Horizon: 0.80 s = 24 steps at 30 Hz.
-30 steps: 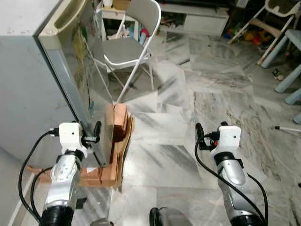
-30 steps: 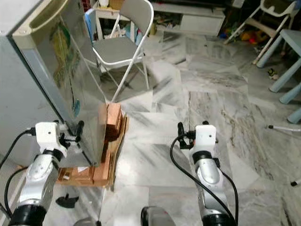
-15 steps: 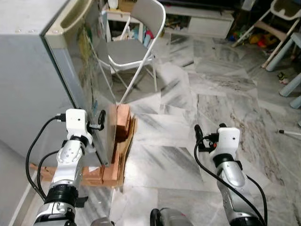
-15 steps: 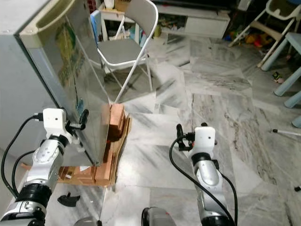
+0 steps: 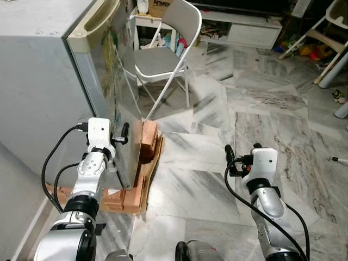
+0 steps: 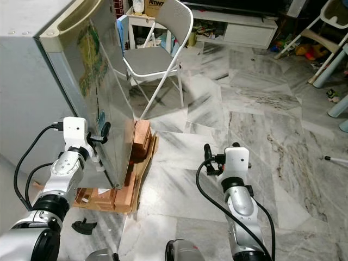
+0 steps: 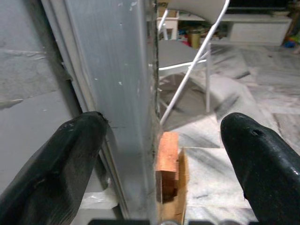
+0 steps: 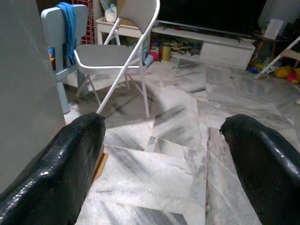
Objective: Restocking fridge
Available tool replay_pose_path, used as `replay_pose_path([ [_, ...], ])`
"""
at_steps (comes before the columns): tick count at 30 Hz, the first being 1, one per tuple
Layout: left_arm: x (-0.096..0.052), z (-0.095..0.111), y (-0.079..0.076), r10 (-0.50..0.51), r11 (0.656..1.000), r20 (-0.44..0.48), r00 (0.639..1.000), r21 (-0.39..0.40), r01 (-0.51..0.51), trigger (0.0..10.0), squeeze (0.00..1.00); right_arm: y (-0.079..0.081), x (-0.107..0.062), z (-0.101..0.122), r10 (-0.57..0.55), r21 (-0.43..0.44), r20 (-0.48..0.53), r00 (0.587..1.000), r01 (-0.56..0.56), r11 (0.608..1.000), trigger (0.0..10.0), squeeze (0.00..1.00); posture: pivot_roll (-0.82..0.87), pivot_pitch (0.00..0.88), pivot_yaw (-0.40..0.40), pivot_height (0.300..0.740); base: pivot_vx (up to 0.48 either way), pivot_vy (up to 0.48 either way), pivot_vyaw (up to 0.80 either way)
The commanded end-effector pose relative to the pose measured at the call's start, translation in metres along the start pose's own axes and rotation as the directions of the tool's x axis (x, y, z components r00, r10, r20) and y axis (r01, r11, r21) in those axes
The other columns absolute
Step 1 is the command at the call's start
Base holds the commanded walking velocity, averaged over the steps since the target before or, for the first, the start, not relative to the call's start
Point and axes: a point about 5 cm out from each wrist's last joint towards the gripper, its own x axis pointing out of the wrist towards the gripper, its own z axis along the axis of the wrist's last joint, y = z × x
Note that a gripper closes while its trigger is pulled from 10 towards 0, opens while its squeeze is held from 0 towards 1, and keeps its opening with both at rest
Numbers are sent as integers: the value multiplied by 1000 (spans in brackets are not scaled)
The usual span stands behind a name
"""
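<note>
The fridge (image 5: 49,81) fills the upper left of the head views, a grey box standing on a wooden pallet (image 5: 138,179), its door (image 6: 103,92) shut or very nearly so. The left gripper (image 5: 120,140) sits at the door's free edge at lower left, and the left wrist view shows its two black fingers (image 7: 70,150) spread wide with the metal edge between them, holding nothing. The step looks like getting that door open. To do it well, I'd say the fingers should hook properly behind the edge before any pull, then swing along the door's arc, not straight back, so they don't slip off the smooth metal.

The right gripper (image 5: 239,160) hangs at lower right over bare marble floor (image 5: 217,179), fingers (image 8: 70,164) parted and empty.

No goods for restocking can be made out.

For room: a grey folding chair (image 5: 163,54) stands just beyond the fridge near top centre, close to the door's swing, and could catch a wide opening. The pallet's edge juts out beside the robot's left side, a trip risk. The floor to the right is open; a toy-strewn shelf unit (image 5: 244,27) and pale furniture legs lie well apart along the top right.
</note>
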Motion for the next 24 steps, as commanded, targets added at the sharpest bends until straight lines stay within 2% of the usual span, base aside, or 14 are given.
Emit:
replay_pose_path([
  [1,5,4,1,17,1000,-8,1000,19,-17,10000,0,-2,0,2,0,-4,6,1000,0,1000,10000,0,-37,25,-51,740,0,0,0],
  [3,7,4,4,50,998,-26,998,48,-49,10000,0,-2,0,2,-1,-5,5,1000,1,1000,10000,0,-36,25,-52,740,0,0,0],
  [6,13,14,-4,8,999,4,1000,32,-8,10000,0,-1,0,1,0,-6,3,1000,0,1000,10000,0,-38,23,-51,740,0,0,0],
  [12,20,31,-35,-146,983,62,987,121,138,10000,0,-3,0,-2,-5,-16,-11,1000,5,1000,10000,0,-36,20,-53,740,0,0,0],
  [13,21,37,-50,-220,968,83,972,141,207,10000,0,-5,-1,-4,-7,-24,-23,1000,7,1000,10000,0,-35,20,-54,740,0,0,0],
  [14,20,47,-74,-340,932,122,932,179,316,10000,0,-7,-3,-8,-13,-44,-43,999,11,999,10000,0,-30,19,-57,740,0,0,0],
  [15,20,49,-79,-366,922,130,922,188,339,10000,0,-7,-4,-9,-15,-48,-47,999,13,999,10000,0,-30,19,-57,740,0,0,0],
  [17,15,57,-105,-492,862,150,858,224,455,10000,0,-12,-6,-16,-41,-106,-81,996,32,994,10000,0,-27,17,-63,740,0,0,0],
  [19,6,72,-137,-622,778,180,762,253,575,10000,0,-18,-10,-29,-78,-126,-152,985,59,990,10000,0,-25,15,-67,740,0,0,0],
  [20,-4,87,-162,-724,687,203,659,303,661,10000,0,-23,-12,-36,-108,-98,-197,974,90,991,10000,0,-17,13,-69,740,0,0,0],
  [21,-8,94,-172,-758,651,216,616,320,688,10000,0,-25,-12,-37,-113,-87,-203,973,97,991,10000,0,-14,10,-72,740,0,0,0],
  [22,-8,94,-172,-758,651,216,616,320,688,10000,0,-25,-12,-37,-113,-87,-203,973,97,991,10000,0,-14,10,-72,740,0,0,0],
  [23,-16,106,-189,-801,599,246,546,331,729,10000,0,-25,-11,-38,-114,-67,-213,970,102,993,10000,0,-14,4,-67,740,0,0,0],
  [24,-16,106,-189,-801,599,246,546,331,729,10000,0,-25,-11,-38,-114,-67,-213,970,102,993,10000,0,-14,4,-67,740,0,0,0],
])
